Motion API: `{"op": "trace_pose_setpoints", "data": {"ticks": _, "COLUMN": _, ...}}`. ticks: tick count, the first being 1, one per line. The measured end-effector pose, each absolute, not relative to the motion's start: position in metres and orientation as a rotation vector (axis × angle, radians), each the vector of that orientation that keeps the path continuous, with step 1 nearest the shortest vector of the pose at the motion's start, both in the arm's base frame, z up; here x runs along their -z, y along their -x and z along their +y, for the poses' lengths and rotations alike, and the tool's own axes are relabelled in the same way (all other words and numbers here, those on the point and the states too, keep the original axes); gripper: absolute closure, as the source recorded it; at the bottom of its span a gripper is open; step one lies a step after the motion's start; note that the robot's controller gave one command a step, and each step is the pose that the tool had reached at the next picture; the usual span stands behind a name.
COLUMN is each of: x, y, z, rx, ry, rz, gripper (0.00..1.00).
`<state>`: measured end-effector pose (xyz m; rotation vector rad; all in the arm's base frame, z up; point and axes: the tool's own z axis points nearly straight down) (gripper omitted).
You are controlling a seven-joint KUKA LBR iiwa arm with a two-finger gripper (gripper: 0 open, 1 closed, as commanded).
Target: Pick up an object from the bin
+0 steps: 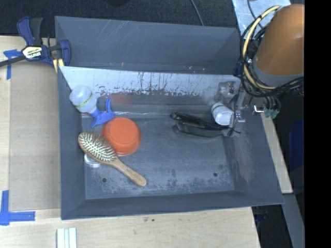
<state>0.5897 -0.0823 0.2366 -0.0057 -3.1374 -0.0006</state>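
1. Nearest the gripper (231,122) I see a black object (199,126). It is slim, long and curved, dark and a bit glossy, plastic by the look. I can't tell exactly what it is.
2. It lies flat on the bin floor, right of centre, near the foot of the back wall, with its long axis running left to right.
3. The gripper sits low at the object's right end, close to the right wall. I can't tell if it is touching or just beside, or whether it is open or closed.
4. Above it is the orange cover (283,32), a smooth dome, with black and yellow cables (248,40) looped round it.
5. The left group is well apart from the black object:
   - The orange cup (123,136) is round and smooth.
   - The wooden hairbrush (103,151) has an oval head, bristles up. The head is against the cup's lower left and the handle points front-right.
   - The blue piece (103,115) is just behind the cup.
   - The whitish bottle (83,98) is in the back-left corner.
6. The bin (170,180) is grey metal with sloped walls. The floor is scuffed and the back wall has vertical scratch streaks.
7. There is bare floor across the middle and front, between the cup and the black object. The right side is tight, with the gripper between the object and the right wall.
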Motion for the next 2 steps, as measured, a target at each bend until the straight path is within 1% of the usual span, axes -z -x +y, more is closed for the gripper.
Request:
{"op": "trace_pose_setpoints", "data": {"ticks": 1, "x": -0.242, "y": -0.591, "z": -0.082, "rx": -0.001, "ry": 0.001, "rz": -3.146, "gripper": 0.00}}
{"op": "trace_pose_setpoints", "data": {"ticks": 2, "x": -0.099, "y": -0.615, "z": -0.085, "rx": 0.000, "ry": 0.185, "rz": -3.146, "gripper": 0.00}}
